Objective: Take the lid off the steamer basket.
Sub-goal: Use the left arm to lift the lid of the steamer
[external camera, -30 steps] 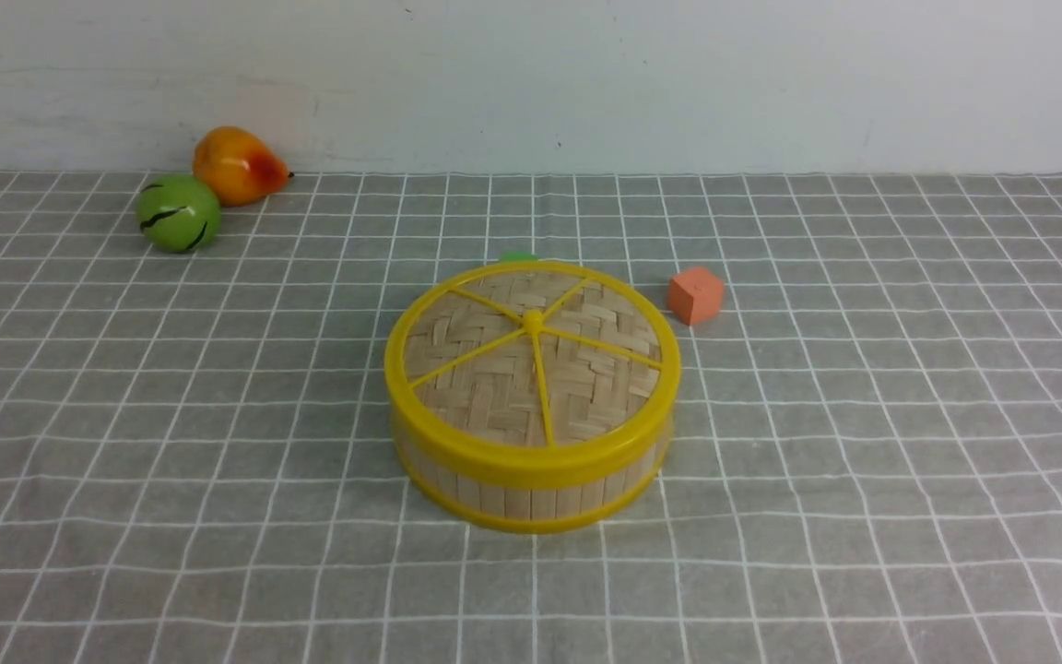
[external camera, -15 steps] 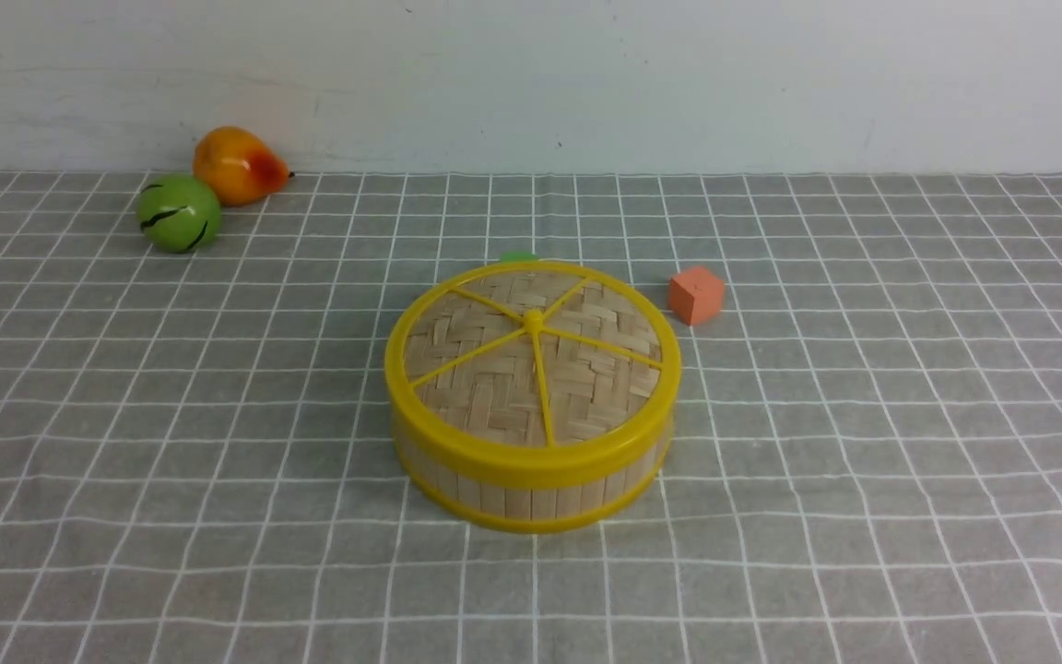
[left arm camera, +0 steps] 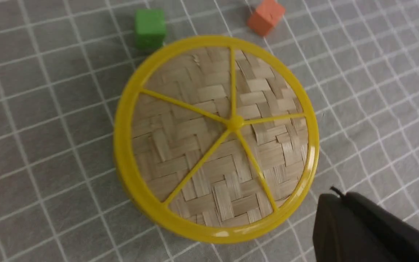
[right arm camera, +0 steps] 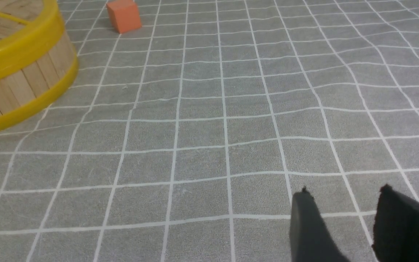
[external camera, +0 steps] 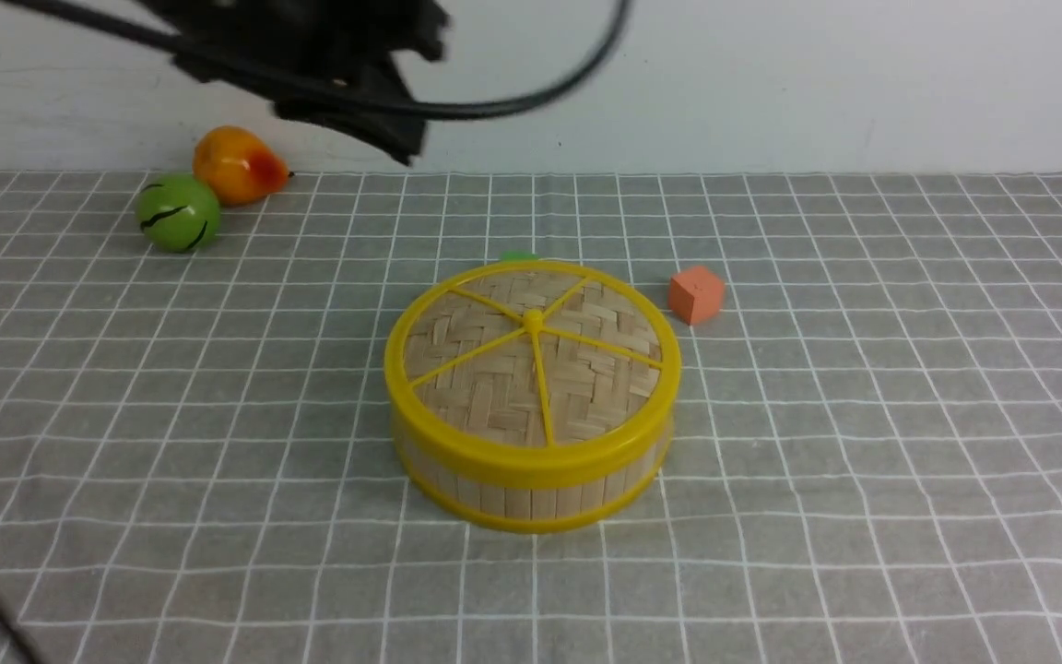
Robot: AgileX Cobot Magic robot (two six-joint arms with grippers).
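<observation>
The lid [external camera: 531, 369] sat flat on the basket [external camera: 531, 489] at mid-bench [external camera: 863, 480]. The left pincer [left arm camera: 335, 207] hung high, left of the basket, closed on nothing. The right pincer [right arm camera: 344, 189] stood open and empty, low over the bench, right of the basket.

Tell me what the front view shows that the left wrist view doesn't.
Front view only: the green ball, the orange fruit and the slat walls of the steamer basket. Left wrist view only: the whole green cube, nearly hidden behind the basket from the front. Both: the lid on the basket, and the orange cube.
</observation>
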